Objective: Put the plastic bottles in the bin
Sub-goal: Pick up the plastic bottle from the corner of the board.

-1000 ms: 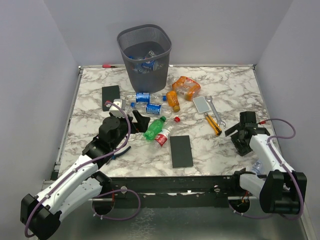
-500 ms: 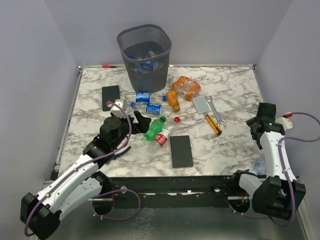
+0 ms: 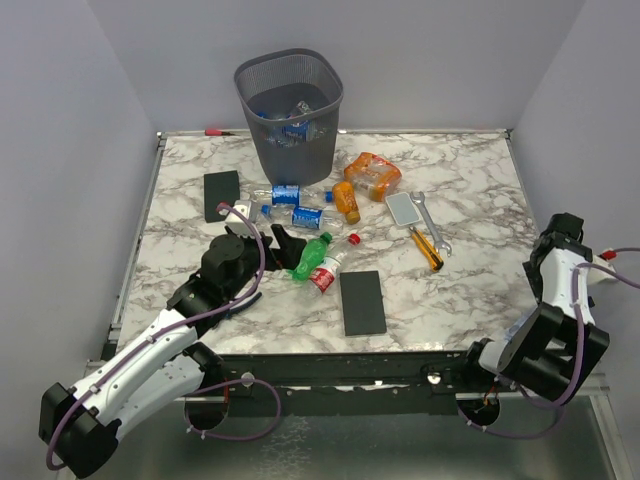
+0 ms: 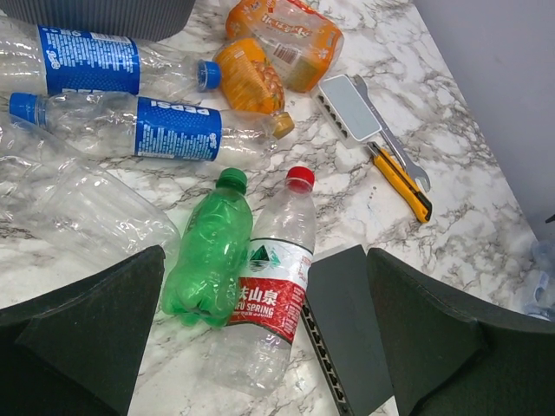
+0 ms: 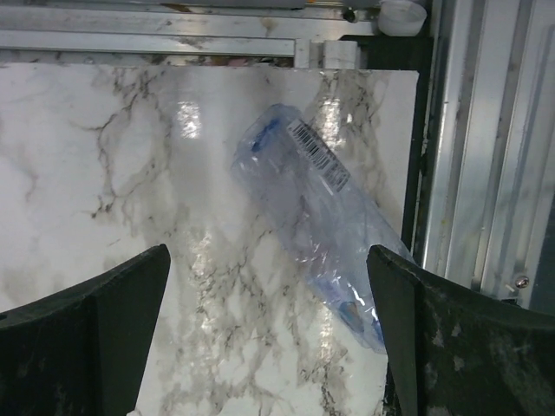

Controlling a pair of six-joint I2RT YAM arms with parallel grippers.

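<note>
My left gripper (image 3: 284, 243) hangs over the middle of the counter (image 3: 470, 190), jaws spread wide with nothing between them. Through its wrist camera I see the green bottle (image 4: 208, 256) and the red-labelled bottle (image 4: 264, 299) lying side by side and touching, caps toward the far edge. A black slab (image 4: 347, 329) sits just beside the red-labelled one.

Past them lie a blue-labelled bottle (image 4: 169, 130), a second blue-labelled bottle (image 4: 87, 59), a crushed clear bottle (image 4: 78, 208), a small orange bottle (image 4: 251, 82) and a squashed orange bottle (image 4: 290, 35). All of these are on the counter, just short of the bin (image 3: 290, 110). The bin stands at the far edge, left of centre, with a few bottles already inside. A yellow-handled cutter (image 4: 401, 184) lies toward the right edge.

My right gripper (image 5: 270, 295) is over the near right corner, jaws also wide and empty. Below it a clear bottle (image 5: 312, 195) lies slantwise, one end at the counter's near edge.
</note>
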